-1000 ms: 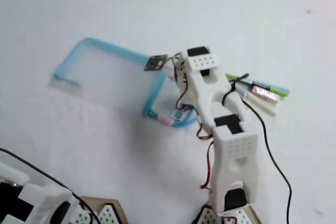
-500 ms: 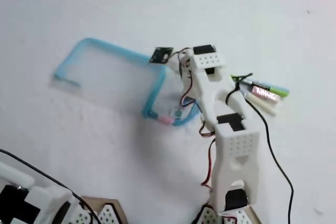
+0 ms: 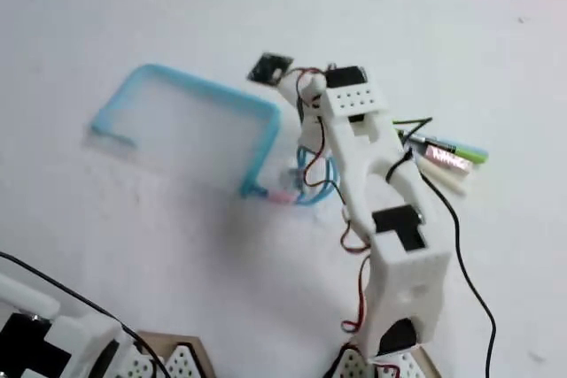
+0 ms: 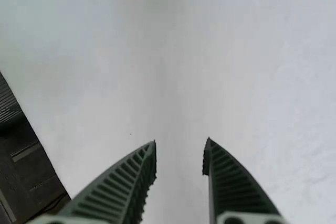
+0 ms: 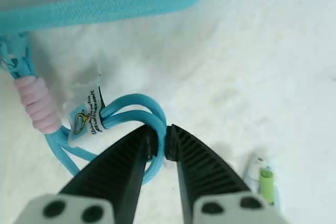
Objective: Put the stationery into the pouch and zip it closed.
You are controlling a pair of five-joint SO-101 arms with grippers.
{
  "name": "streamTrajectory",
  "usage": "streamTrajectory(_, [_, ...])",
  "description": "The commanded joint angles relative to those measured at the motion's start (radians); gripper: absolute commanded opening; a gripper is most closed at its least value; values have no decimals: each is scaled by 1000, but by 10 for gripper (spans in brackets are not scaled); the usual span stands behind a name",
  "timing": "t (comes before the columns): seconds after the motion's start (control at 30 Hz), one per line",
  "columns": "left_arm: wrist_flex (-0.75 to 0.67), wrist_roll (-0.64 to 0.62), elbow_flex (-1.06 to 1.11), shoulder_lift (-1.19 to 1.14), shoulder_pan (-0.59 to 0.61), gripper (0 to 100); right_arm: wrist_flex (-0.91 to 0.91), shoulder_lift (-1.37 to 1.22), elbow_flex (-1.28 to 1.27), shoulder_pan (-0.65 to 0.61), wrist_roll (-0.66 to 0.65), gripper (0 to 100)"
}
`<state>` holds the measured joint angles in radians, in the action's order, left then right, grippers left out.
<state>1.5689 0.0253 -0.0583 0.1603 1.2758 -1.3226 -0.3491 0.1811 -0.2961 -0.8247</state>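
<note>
A translucent flat pouch with a light-blue fabric trim (image 3: 213,88) is lying on the white table (image 3: 133,245), and everything else is sitting around it. A thin light-blue looped cord (image 5: 128,106) is trailing off one of the pouch's short ends, at the corner facing the arms' bases. A small ribbed pink sleeve (image 5: 41,107) is sitting where the cord joins the pouch, and a little white printed tag (image 5: 86,116) is hanging just beside that sleeve. The right gripper (image 5: 161,135) is closing its two dark ribbed fingers almost fully on the outer bend of this cord, with only the cord's thickness between the tips, so it is pinching the loop just off the pouch's corner. The white right arm (image 3: 372,183) is stretching over that end of the pouch, with a black cable (image 3: 461,245) running along it. The stationery, a small bundle of pens and markers with green and pale barrels (image 3: 443,155), is lying on the table outside the pouch, on the far side of the right arm from it. The left gripper (image 4: 179,148) is hanging over bare table with its fingers parted by a clear gap and gripping nothing, while the left arm's base (image 3: 53,343) is sitting well apart from the pouch, at the table's near edge.
</note>
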Motion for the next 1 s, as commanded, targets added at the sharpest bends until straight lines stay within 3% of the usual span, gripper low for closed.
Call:
streamTrajectory(0.0, [-2, 5, -6, 42, -4, 165, 12, 170, 6, -15, 92, 17])
streamTrajectory(0.23, [20, 5, -11, 42, -4, 165, -90, 331, -8, -64, 209, 18])
streamTrajectory(0.47, [20, 6, -6, 42, -2, 165, -151, 331, -199, -88, 218, 18])
streamTrajectory(0.63, [20, 34, -6, 42, 1, 165, 1, 331, -410, -44, 212, 18])
streamTrajectory(0.87, [35, 40, -5, 42, -1, 165, 383, 329, -666, 67, 209, 18])
streamTrajectory(0.97, [37, 38, -3, 42, -5, 165, 430, 329, -709, 53, 209, 21])
